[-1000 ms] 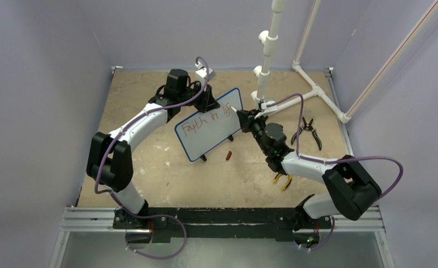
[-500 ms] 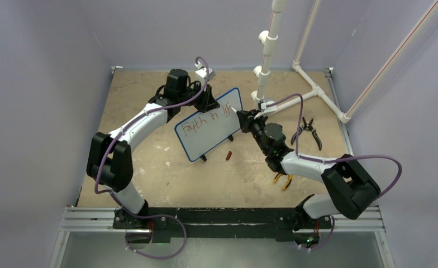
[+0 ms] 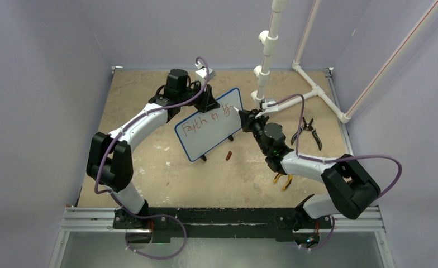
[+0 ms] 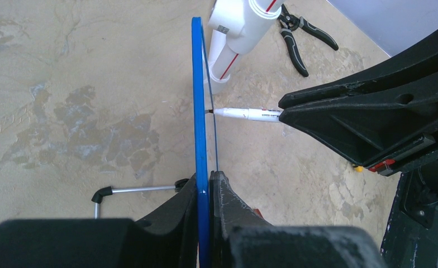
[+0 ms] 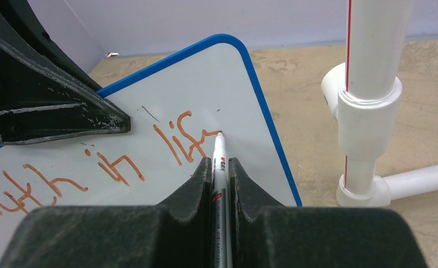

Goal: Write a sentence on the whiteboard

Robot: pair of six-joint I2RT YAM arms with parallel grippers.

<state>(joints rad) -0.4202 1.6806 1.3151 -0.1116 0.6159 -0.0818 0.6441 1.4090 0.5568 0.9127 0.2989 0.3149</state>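
Note:
The whiteboard (image 3: 211,137), white with a thin blue rim, stands tilted on its black feet at mid table. My left gripper (image 3: 208,104) is shut on its top edge; the left wrist view shows the blue rim (image 4: 199,100) pinched between the jaws of the left gripper (image 4: 205,177). My right gripper (image 3: 246,117) is shut on a white marker (image 5: 219,146), whose tip touches the board face (image 5: 228,72) near its right end. The sentence (image 5: 122,167) reads roughly "Faith in lif" in red, one line, the marker tip at the last stroke.
A white PVC pipe frame (image 3: 267,56) stands just behind the right gripper, close to the board's right edge (image 5: 367,84). Black pliers (image 3: 309,131) lie to the right. A small red cap (image 3: 228,155) lies below the board, and a yellow-handled tool (image 3: 282,180) sits near the right forearm.
The right gripper and marker have shifted very slightly along the board's right end. The left arm and the board have not moved.

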